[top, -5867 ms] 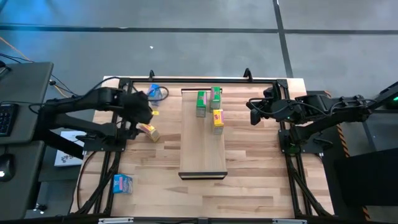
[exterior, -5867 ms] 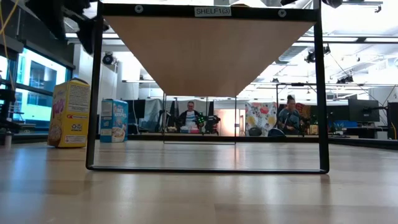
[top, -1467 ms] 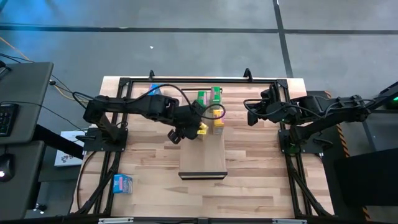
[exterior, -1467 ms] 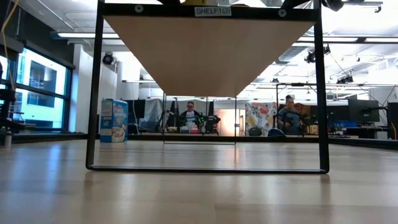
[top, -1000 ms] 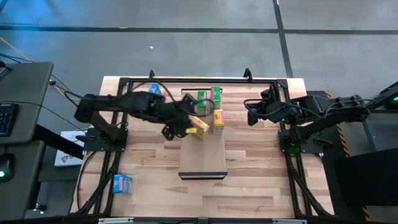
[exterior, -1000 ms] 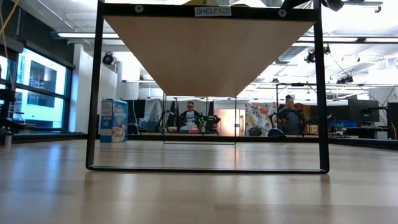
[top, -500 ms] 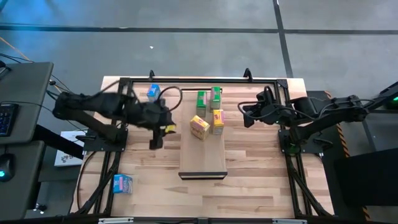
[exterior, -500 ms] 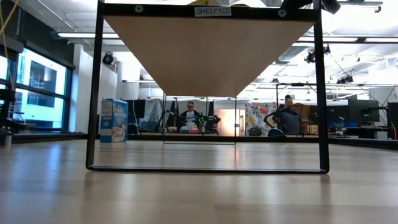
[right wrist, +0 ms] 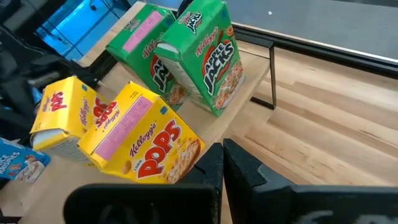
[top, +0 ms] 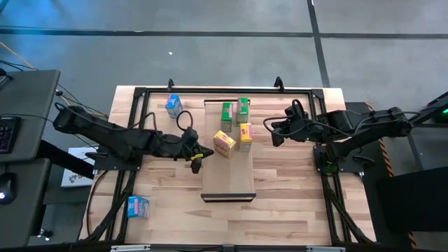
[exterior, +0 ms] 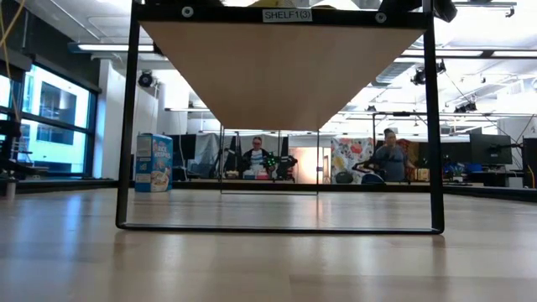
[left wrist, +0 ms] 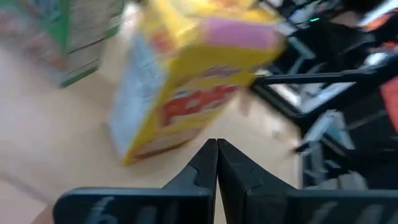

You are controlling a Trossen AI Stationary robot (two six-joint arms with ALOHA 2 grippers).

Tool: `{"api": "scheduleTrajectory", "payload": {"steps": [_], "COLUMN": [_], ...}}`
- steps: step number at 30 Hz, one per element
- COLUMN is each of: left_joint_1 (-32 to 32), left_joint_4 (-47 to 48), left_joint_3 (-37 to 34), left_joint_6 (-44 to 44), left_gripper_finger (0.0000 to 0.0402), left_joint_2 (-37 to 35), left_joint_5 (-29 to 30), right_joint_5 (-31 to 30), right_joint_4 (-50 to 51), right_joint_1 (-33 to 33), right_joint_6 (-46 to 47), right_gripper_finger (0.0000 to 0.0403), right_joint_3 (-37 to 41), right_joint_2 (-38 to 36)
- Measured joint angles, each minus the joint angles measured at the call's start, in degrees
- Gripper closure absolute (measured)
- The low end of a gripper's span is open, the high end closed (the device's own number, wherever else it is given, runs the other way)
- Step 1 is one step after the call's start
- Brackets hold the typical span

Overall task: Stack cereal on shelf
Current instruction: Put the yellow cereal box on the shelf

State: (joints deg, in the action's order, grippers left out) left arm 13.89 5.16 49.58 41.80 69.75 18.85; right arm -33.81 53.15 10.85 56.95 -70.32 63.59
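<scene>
High view: my left claw [top: 197,163], pinched empty, sits beside the shelf [top: 228,178]; my right claw [top: 275,135], likewise empty, hovers near. The tilted yellow box [top: 224,143] may topple if nudged.

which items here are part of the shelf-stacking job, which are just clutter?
Job:
- shelf
- two green cereal boxes on it
- two yellow cereal boxes on it
- two blue cereal boxes on the table

Clutter:
- keyboard on the side desk
- people in the background, low view
</scene>
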Motion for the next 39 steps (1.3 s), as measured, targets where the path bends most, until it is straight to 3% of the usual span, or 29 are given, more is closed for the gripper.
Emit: {"api": "scheduleTrajectory", "payload": {"steps": [10,25,30,37,39], "left_joint_1": [-5.1,-11.3,-12.6,-14.5,-14.8], "left_joint_4": [-0.9,-1.5,-3.1,9.7,10.8], "left_joint_3": [-0.6,-0.6,-0.6,-0.5,-0.5], "left_joint_6": [0.7,-3.0,-4.5,-5.0,-4.2], "left_gripper_finger": [0.0401,0.0401,0.0401,0.0401,0.0401], "left_joint_2": [3.9,4.0,4.0,-0.6,-0.8], "left_joint_5": [0.5,-0.3,-3.9,-3.5,-6.7], "right_joint_5": [0.0,-0.2,-0.4,-0.4,-0.5], "right_joint_4": [0.2,0.2,0.2,0.2,0.4], "right_joint_1": [0.0,0.0,0.0,0.0,0.0], "right_joint_6": [-0.2,-0.2,-0.2,0.1,0.0], "right_gripper_finger": [0.0402,0.0402,0.0402,0.0402,0.0402], "right_joint_3": [0.0,0.0,0.0,0.0,0.0], "right_joint_2": [0.0,0.0,0.0,0.0,0.0]}}
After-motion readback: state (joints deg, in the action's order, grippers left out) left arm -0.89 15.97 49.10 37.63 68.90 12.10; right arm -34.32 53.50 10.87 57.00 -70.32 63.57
